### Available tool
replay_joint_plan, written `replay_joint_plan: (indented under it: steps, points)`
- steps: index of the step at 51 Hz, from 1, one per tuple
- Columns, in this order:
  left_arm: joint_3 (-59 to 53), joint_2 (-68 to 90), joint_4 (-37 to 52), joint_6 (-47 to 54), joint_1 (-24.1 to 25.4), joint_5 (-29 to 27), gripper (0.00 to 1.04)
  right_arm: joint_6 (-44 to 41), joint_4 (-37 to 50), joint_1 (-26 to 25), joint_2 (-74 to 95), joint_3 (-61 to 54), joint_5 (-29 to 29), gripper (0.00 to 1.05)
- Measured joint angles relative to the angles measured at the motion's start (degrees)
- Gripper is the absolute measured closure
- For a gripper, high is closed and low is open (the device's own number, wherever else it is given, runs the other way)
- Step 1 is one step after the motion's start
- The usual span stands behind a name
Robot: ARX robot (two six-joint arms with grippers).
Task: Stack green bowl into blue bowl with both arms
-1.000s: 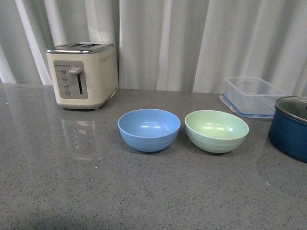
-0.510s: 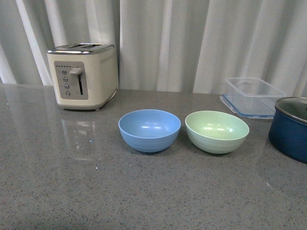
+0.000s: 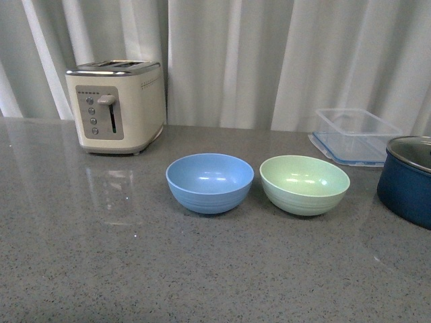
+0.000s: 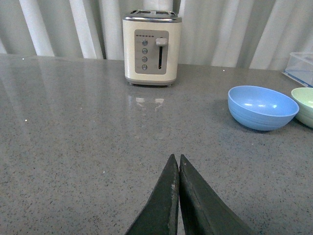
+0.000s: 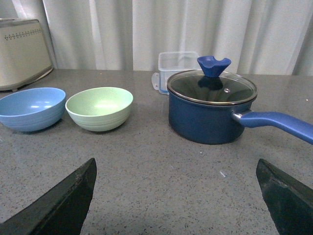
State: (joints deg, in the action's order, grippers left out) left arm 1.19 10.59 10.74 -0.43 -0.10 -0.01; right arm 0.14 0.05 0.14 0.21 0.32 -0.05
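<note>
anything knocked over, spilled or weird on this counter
Nothing stands out. The blue bowl and green bowl sit upright and empty, side by side; the toaster, clear container and lidded pot stand level, with no spills.

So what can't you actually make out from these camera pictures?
Front view: the navy pot runs off the right edge.
Left wrist view: the green bowl is cut by the picture's edge.
Right wrist view: the toaster is cut by the edge; the navy pot hides part of the clear container.

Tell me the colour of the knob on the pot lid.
The knob is a brighter blue than the pot; clearest in the right wrist view.
</note>
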Motion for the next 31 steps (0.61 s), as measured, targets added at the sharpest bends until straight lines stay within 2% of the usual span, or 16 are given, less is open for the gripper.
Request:
replay_joint_plan:
  steps: [3, 8, 17, 31]
  points:
    - [0.0, -0.7, -0.7, 0.0, 0.0, 0.0, 1.01, 0.0, 0.0, 0.0, 0.0, 0.0, 0.0, 0.10]
    - [0.0, -7.3, -9.3, 0.0, 0.0, 0.0, 1.01, 0.0, 0.0, 0.0, 0.0, 0.0, 0.0, 0.10]
    - [0.0, -10.3, -10.6, 0.0, 0.0, 0.0, 1.01, 0.0, 0.0, 0.0, 0.0, 0.0, 0.0, 0.10]
    - [0.0, -10.4, -10.7, 0.0, 0.0, 0.0, 0.57, 0.0, 0.0, 0.0, 0.0, 0.0, 0.0, 0.10]
